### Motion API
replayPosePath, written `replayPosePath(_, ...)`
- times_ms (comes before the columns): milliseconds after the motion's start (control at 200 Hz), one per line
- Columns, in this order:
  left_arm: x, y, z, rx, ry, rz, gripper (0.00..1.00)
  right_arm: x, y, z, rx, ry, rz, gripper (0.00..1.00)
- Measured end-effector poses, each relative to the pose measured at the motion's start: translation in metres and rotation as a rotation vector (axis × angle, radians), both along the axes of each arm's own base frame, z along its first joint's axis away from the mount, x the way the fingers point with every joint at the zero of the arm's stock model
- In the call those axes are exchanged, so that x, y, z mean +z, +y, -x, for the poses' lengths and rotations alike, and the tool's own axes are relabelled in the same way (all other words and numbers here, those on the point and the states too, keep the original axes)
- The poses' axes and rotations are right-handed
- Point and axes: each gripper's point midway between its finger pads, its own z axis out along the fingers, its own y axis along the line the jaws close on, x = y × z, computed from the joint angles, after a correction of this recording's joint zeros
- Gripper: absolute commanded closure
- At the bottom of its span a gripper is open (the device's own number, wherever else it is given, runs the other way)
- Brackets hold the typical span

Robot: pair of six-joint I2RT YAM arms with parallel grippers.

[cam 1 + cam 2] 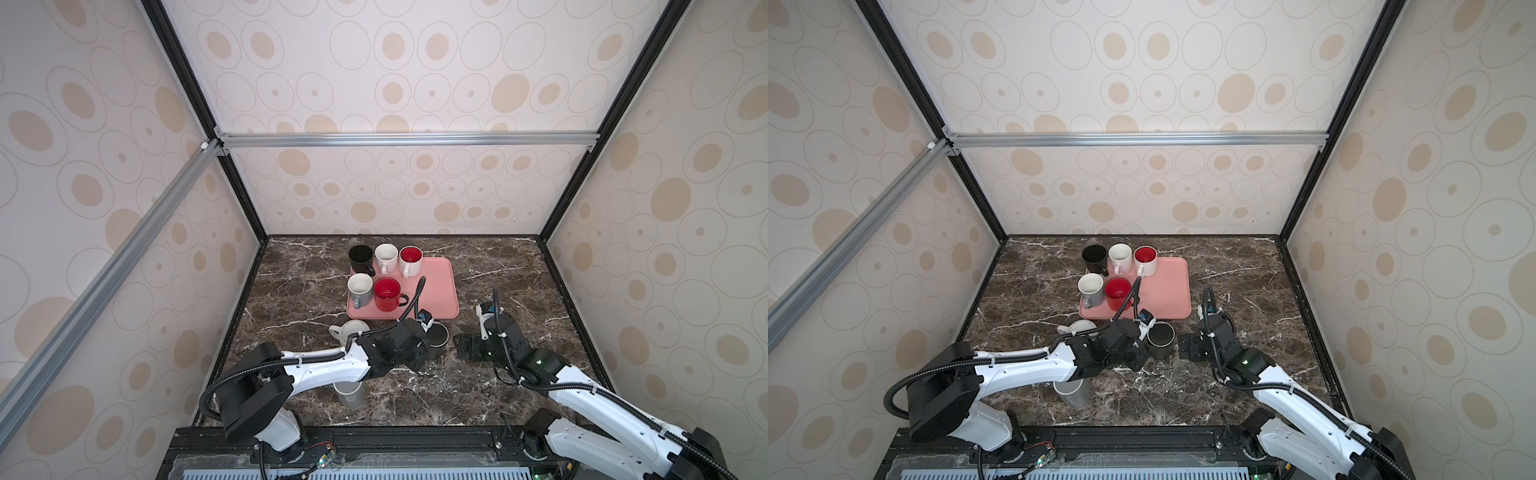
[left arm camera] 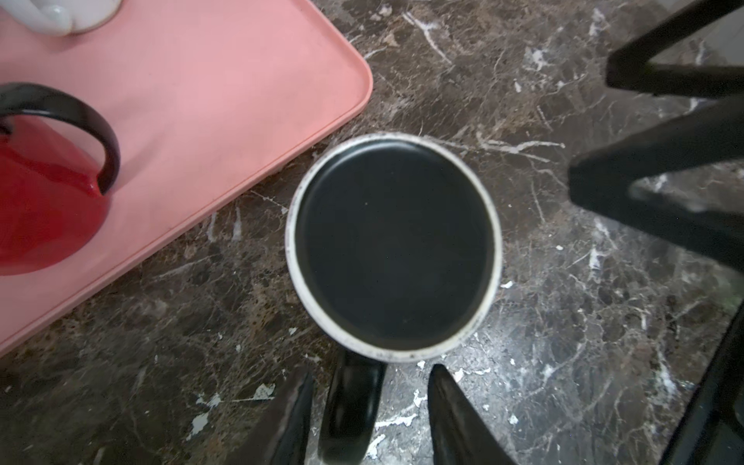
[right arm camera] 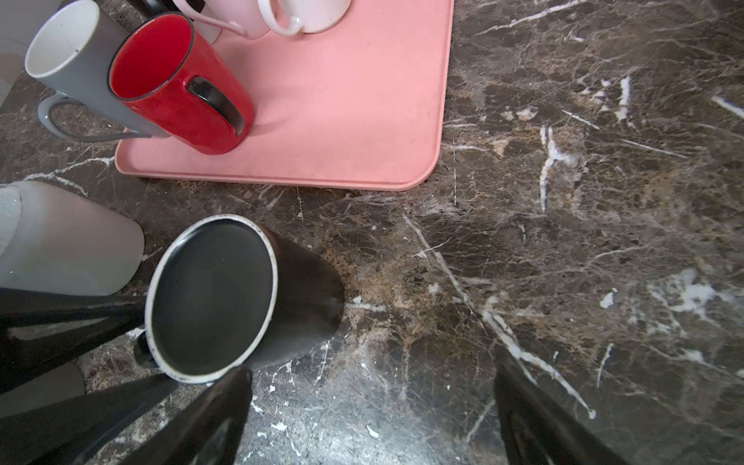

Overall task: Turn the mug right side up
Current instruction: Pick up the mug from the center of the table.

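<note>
Clearly bottom-up: matte black mug [image 2: 392,245], white-ringed base skyward.

Left arm [image 1: 324,368]: white shells, black joints — lower left of frame.
Right arm [image 1: 582,390]: same colours, green light [image 1: 539,362] near wrist.
Cables [image 1: 311,355]: black corrugated conduit, white zip ties.
Left gripper [image 2: 373,370]: black tapered fingers.

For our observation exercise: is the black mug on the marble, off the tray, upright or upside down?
Upside down. The black mug shows a flat closed base inside a white ring, not a hollow opening.
</note>
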Motion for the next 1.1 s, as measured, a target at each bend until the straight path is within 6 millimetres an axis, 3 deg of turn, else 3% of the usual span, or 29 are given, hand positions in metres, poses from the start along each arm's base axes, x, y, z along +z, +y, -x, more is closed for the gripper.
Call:
replayPosePath(195,-0.01,0.001,-0.005,0.001,-0.022,-0.068,0.64,0.002,-0.001,0.0,-0.002,-0.007,-0.006,0.04)
replayPosePath(560,-0.008,0.0,-0.008,-0.016,-0.061,-0.099,0.77,0.004,-0.001,-0.001,-0.005,-0.011,-0.011,0.03)
replayPosePath(840,-0.007,0.0,-0.009,-0.024,-0.077,-0.109,1.0,0.004,-0.001,0.0,-0.006,-0.009,-0.015,0.04)
replayPosePath(1095,-0.006,0.0,-0.009,-0.022,-0.088,-0.105,1.0,0.012,0.002,0.001,0.007,-0.036,-0.049,0.04)
